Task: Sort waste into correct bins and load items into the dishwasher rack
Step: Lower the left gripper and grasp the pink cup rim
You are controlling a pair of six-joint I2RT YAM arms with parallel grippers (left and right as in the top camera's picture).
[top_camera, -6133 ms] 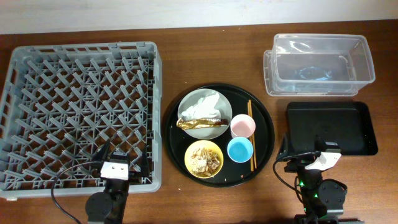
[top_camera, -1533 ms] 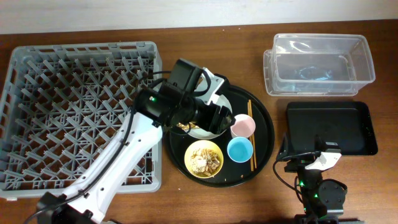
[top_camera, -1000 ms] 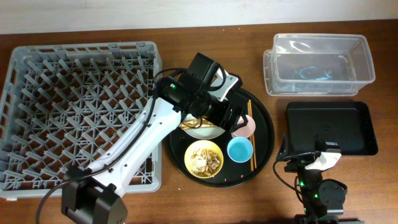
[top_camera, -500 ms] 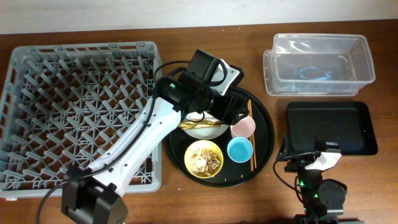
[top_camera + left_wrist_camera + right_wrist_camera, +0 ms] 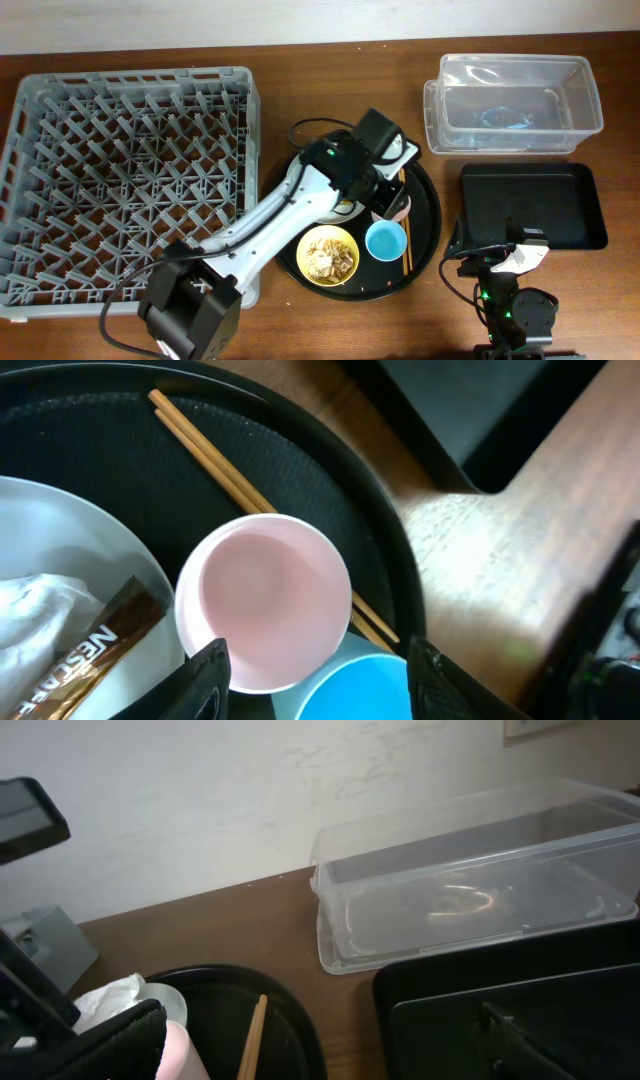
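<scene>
- Your left end effector (image 5: 320, 675) hangs over the round black tray (image 5: 425, 215). Its fingers stand apart and clamp nothing. 1 finger sits at the lower-left rim of the pink cup (image 5: 262, 600), and the other is off to the cup's right, apart from it.
- The pink cup stands upright on the round black tray. The blue cup (image 5: 340, 690) is right against it on the near side, and the chopsticks (image 5: 220, 465) lie just beyond it.
- Your right end effector (image 5: 320, 1015) is wide open and holds nothing. It is parked well above the near edge of the worktop (image 5: 330, 90), in front of the shallow black tray (image 5: 535, 205).
- Done so far, as far as the views show: nothing.
  - The dishwasher rack (image 5: 130, 180) holds no items.
  - There is no waste in the shallow black tray or in the clear tub (image 5: 515, 110) (the shapes in the tub's floor read as reflections).
- Left to load: all 5 items.
  - These are the 2 cups, the chopsticks, the grey plate (image 5: 100, 540) and the yellow bowl (image 5: 301, 255).
- Left to sort: all 3 kinds of waste.
  - The napkin (image 5: 30, 620) and the wrapper (image 5: 90, 660) lie on the grey plate.
  - The food scraps (image 5: 330, 258) sit in the yellow bowl.
- By my reading, the step in hand is the pick of the pink cup, the 1st of many, so you are at the very start.
</scene>
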